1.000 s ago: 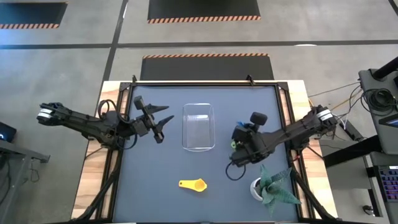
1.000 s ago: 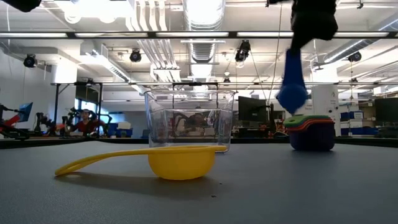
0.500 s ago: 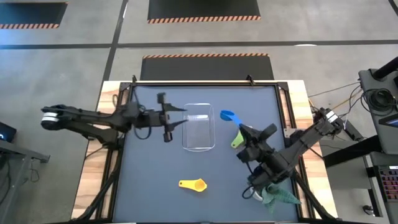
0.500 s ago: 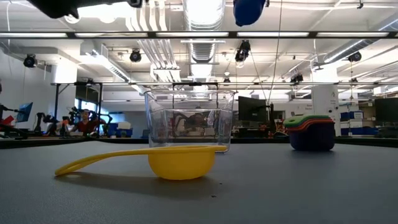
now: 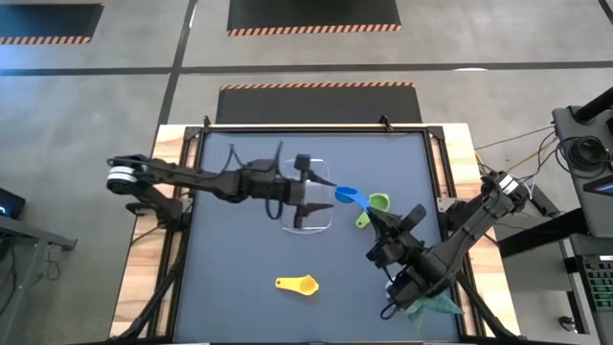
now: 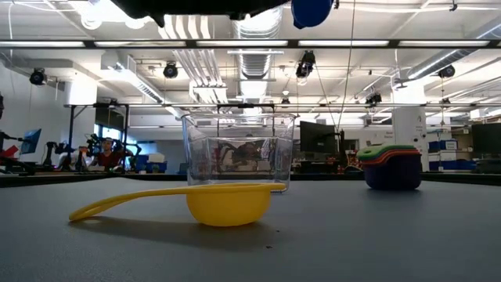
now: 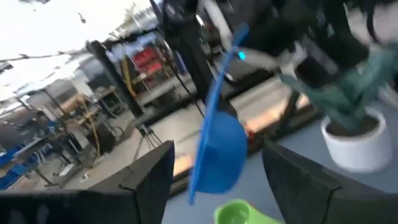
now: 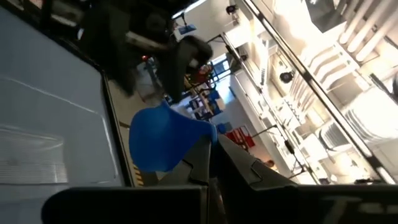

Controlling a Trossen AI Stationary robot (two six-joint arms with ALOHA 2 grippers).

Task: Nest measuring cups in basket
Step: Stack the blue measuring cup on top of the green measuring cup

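Even overhead lighting from ceiling strip lamps [image 6: 254,16]; glare blows out fixtures in low view. Worktop [image 5: 239,249] matte, shadows soft and faint; thin shadow under yellow cup [image 6: 227,205]. Left wrist view heavily motion-blurred, window area overexposed. Right wrist view blurred, foreground dark, ceiling lights bright.

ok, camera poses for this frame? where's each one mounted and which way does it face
High: overhead, straight down; whole table, both arms, basket, yellow cup.
Low: table-top height, level across the table into the room; yellow cup in front, cup stack on the right, arms only at the top edge.
Left wrist: past the open left claw at the blue cup and white pot.
Right wrist: along the right claw, shut on the blue cup's handle, ceiling behind.
Shared: all four see the blue cup.
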